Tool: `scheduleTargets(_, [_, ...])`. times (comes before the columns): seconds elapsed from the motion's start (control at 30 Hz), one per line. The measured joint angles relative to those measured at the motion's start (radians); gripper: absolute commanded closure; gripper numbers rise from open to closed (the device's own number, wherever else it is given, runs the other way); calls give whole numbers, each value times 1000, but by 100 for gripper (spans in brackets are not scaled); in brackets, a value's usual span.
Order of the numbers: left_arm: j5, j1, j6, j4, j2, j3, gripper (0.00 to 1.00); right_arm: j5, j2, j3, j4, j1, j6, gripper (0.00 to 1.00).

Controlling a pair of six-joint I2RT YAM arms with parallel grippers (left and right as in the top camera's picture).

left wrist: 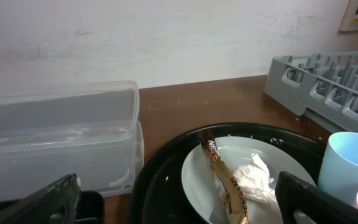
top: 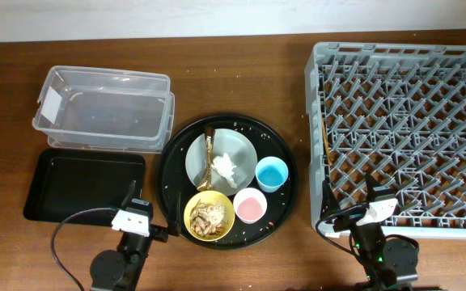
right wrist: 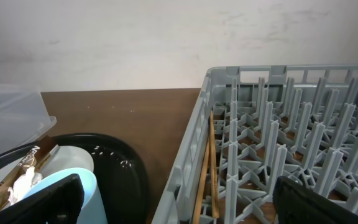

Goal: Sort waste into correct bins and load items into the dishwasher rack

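We are seeing unreadable print on the wrapper, lying on the plate mid-table; the label on the tub, toward the far left corner, is looking blank. The left gripper and right gripper are gaping empty by the near edge.

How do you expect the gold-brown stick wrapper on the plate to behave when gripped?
The wrapper looks thin and creased, so it is probably floppy and very light. It lies flat on the plate against the paper wad, which may drag along.
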Motion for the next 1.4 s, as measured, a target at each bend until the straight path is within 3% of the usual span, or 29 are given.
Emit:
scheduleTargets(0.93, [26, 0, 0, 5, 0, 0, 0, -50, 0, 0, 4, 0, 1, 2])
scheduleTargets(1.1, [174, 1, -4, 243, 2, 6, 0, -198, 0, 10, -5, 0, 2, 2])
scheduleTargets(1.17, [210, 1, -4, 249, 2, 57, 0, -256, 2, 66, -89, 0, 0, 2])
scheduleTargets(1.3, [232, 1, -28, -6, 54, 245, 0, -275, 27, 287, -346, 0, -57, 2])
scheduleTargets(1.4, [244, 1, -48, -298, 199, 462, 0, -257, 126, 528, -528, 0, -109, 2])
